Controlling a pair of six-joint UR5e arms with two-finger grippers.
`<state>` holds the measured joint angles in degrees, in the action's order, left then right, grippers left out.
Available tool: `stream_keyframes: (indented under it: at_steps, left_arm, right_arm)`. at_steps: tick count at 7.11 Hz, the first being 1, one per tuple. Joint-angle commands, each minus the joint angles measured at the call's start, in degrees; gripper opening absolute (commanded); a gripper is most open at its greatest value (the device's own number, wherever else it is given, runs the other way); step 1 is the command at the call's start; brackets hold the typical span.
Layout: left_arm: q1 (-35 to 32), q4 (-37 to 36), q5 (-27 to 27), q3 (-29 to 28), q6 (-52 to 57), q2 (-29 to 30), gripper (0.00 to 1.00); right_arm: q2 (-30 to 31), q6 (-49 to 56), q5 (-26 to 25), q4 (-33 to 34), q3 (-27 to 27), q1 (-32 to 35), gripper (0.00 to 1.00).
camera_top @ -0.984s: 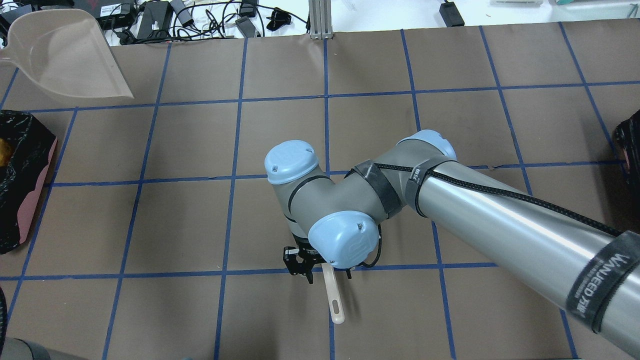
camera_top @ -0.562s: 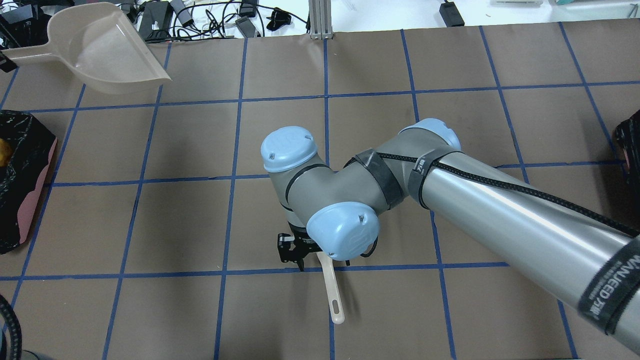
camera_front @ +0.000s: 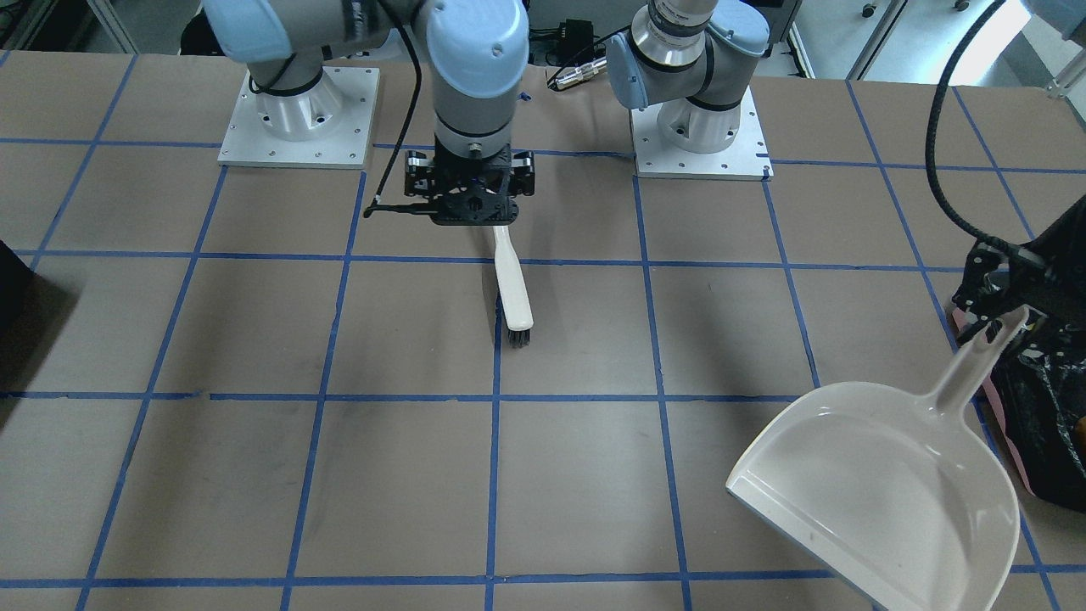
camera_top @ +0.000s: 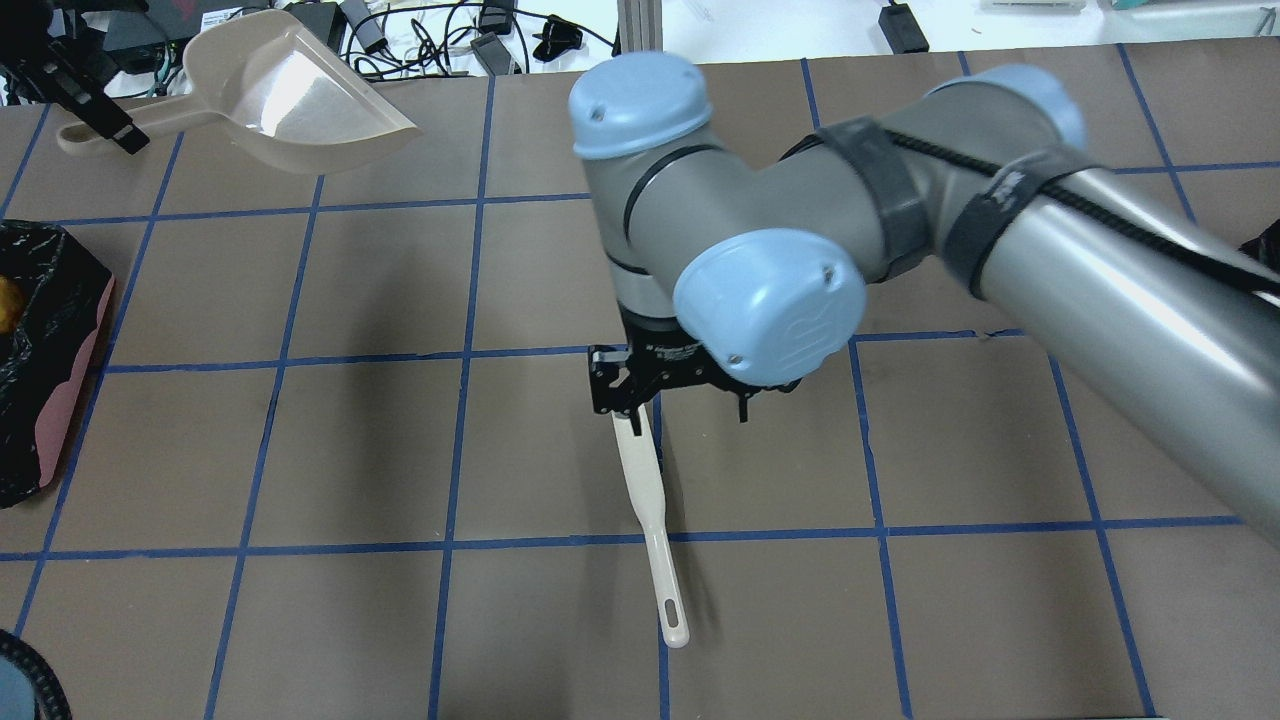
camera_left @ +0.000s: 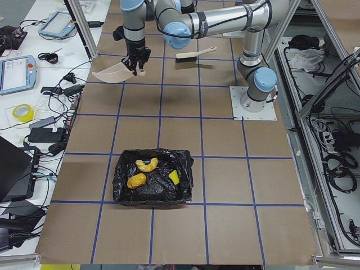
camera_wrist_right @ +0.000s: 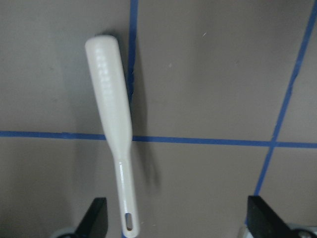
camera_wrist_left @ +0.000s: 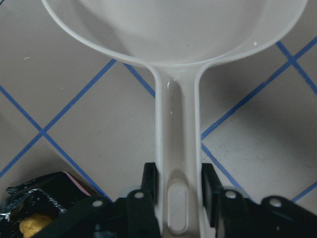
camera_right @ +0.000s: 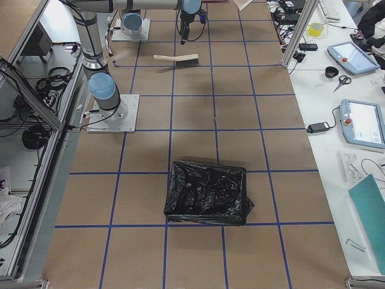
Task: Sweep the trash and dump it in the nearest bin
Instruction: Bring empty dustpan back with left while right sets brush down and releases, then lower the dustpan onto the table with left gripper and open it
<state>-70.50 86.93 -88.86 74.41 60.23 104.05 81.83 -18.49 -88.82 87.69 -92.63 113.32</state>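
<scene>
My right gripper (camera_top: 675, 400) is open and empty, hanging above the bristle end of the cream hand brush (camera_top: 645, 500), which lies flat on the table (camera_front: 512, 284). The right wrist view shows the brush (camera_wrist_right: 113, 109) between my spread fingers. My left gripper (camera_wrist_left: 178, 186) is shut on the handle of the empty beige dustpan (camera_top: 290, 100), held over the table's far left corner (camera_front: 891, 484). The pink-sided bin (camera_top: 70, 400) with its black bag holds a golden-brown lump (camera_left: 136, 180), a pale yellow wedge (camera_left: 174, 177) and another yellow piece.
A second black bin (camera_right: 207, 192) stands at the table's end on my right, showing at the edge of the overhead view (camera_top: 1262, 270). Cables and power bricks (camera_top: 420, 40) lie beyond the far table edge. Blue tape lines grid the brown tabletop.
My right arm has risen and drawn back from the brush, which lies where it was. My left gripper has carried the dustpan rightward in the overhead view and come into sight.
</scene>
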Motion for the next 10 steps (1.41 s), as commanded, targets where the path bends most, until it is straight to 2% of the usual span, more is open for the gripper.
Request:
stream_keyframes:
  at_steps: [1, 3, 4, 5, 6, 8, 9, 10]
  left_arm:
    - [-4.36, 0.08, 1.24, 1.87, -11.83, 0.53, 0.00]
    - [-12.51, -3.14, 1.15, 5.89, -27.02, 0.54, 0.00]
    - [-16.91, -7.78, 1.15, 8.79, -33.53, 0.54, 0.00]
    - [-21.13, -10.52, 1.24, 11.69, -40.56, 0.88, 0.00]
    - [-24.82, -17.86, 2.46, 14.68, -47.07, 1.76, 0.00]
    - [-29.67, -26.07, 3.96, 20.40, -54.93, 2.91, 0.00]
    - [-32.05, -27.24, 3.96, 21.20, -57.57, 3.69, 0.00]
    - [-34.07, -28.82, 3.96, 21.21, -60.99, 4.92, 0.00]
  right_arm:
    - [7.00, 15.35, -2.50, -0.50, 0.78, -11.49, 1.00]
    - [8.70, 21.36, -4.96, 0.19, 1.83, -21.34, 1.00]
    - [8.44, 21.56, -4.79, 0.11, 2.01, -25.48, 1.00]
    - [8.61, 21.74, -4.87, -0.06, 2.02, -26.91, 1.00]
    - [8.26, 21.92, -5.31, 0.02, 2.02, -27.53, 1.00]
    - [8.96, 25.96, -3.84, -0.07, 1.93, -25.71, 1.00]
    - [8.96, 23.70, -0.86, -0.15, 1.84, -23.61, 1.00]
    - [8.79, 17.50, -0.74, -0.07, 1.58, -21.15, 1.00]
